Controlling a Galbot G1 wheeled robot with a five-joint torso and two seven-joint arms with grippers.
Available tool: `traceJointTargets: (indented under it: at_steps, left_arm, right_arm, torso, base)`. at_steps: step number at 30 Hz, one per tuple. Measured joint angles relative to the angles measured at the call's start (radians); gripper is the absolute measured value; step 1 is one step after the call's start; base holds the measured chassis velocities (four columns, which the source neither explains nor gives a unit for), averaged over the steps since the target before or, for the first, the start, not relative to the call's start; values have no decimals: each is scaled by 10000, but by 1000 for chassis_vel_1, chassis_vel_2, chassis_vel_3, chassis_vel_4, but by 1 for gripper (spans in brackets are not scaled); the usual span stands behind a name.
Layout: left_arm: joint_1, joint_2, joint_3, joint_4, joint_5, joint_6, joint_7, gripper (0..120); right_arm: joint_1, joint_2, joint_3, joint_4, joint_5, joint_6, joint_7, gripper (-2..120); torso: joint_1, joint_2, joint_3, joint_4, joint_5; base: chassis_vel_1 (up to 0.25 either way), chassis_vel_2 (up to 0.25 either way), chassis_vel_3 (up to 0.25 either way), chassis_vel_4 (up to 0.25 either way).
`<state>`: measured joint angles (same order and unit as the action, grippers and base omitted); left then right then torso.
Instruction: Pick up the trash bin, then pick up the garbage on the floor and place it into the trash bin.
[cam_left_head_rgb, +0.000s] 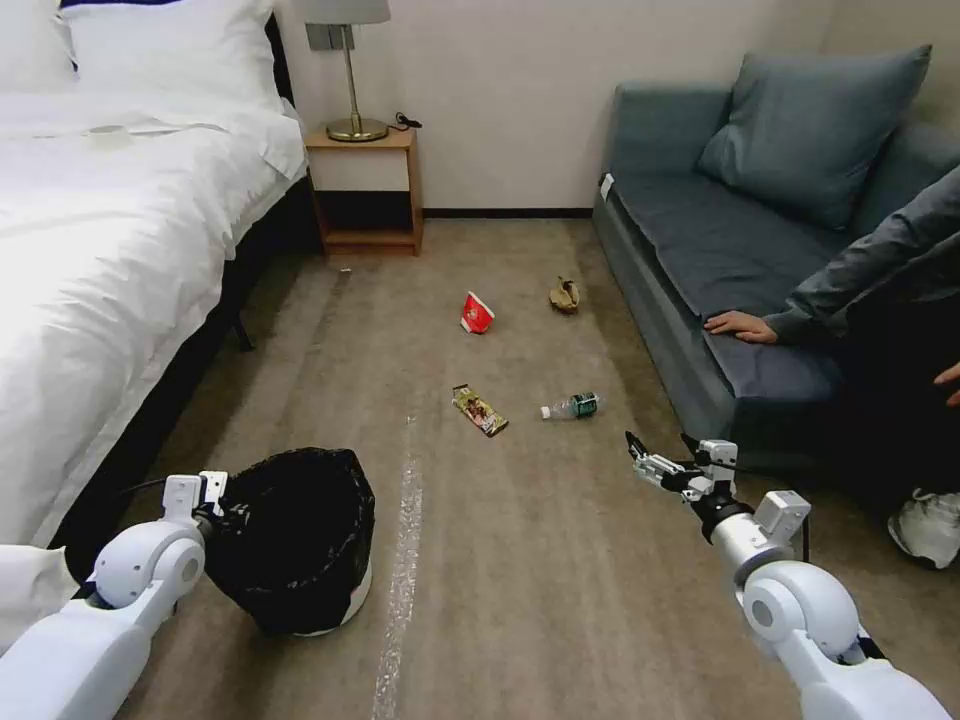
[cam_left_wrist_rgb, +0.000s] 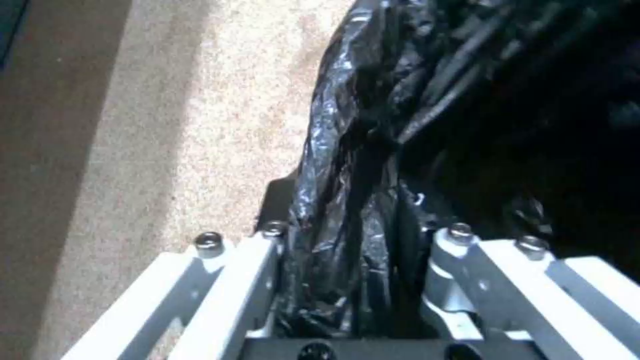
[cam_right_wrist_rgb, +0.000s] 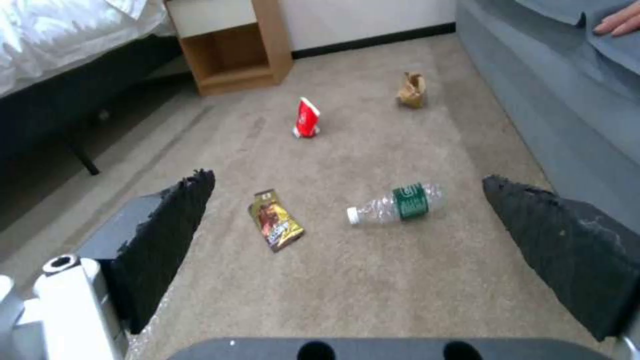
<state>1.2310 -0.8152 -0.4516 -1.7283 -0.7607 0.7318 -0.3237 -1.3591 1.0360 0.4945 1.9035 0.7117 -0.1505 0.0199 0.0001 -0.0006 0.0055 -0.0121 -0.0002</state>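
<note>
Four litter pieces on carpet — bin rim pinched, other claw spread.

Left claw (cam_left_wrist_rgb: 353, 280) clamped on trash bin (cam_left_head_rgb: 300, 540) liner near the bed (cam_left_head_rgb: 110, 250); right claw (cam_left_head_rgb: 660, 455) wide apart, aimed at bottle (cam_right_wrist_rgb: 397, 204) and wrapper (cam_right_wrist_rgb: 275, 220) — carton (cam_left_head_rgb: 477, 313), paper wad (cam_left_head_rgb: 564, 294) beyond. Risks: slippery liner sliding free, bottle rolling away.

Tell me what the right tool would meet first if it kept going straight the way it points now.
Probably bare carpet. The right tool is open, angled down and forward, empty. In its wrist view the floor lies just ahead; the bottle and snack wrapper lie beyond, between the fingers' lines. Depth is uncertain.
</note>
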Motion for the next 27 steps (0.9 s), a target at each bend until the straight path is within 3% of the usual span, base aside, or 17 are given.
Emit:
traceJointTargets:
  at_steps: [6,13,21,27]
  left_arm:
    - [403,194,-432,-392,169,-138,60,10]
    - [683,377,-678,-670,460,-312,183,8]
    - [801,546,-860,-1029,632,-460,298,4]
    - [506,958,-982,-1418,1627,-424,386,2]
  right_arm:
    - [-97,23,7,155,-8,0,56,100]
    - [-188,88,71,288,-17,-3,99,100]
    - [-450,228,326,411,-105,-15,141,100]
    - [-530,235,510,386,-195,197,-68,100]
  torso:
    - [0,0,2,-2,-2]
    - [0,0,2,-1,0]
    - [1,0,1,-1,2]
    - [0,0,1,4,2]
  base:
    - [0,0,0,0]
    - [0,0,0,0]
    - [0,0,0,0]
    - [0,0,0,0]
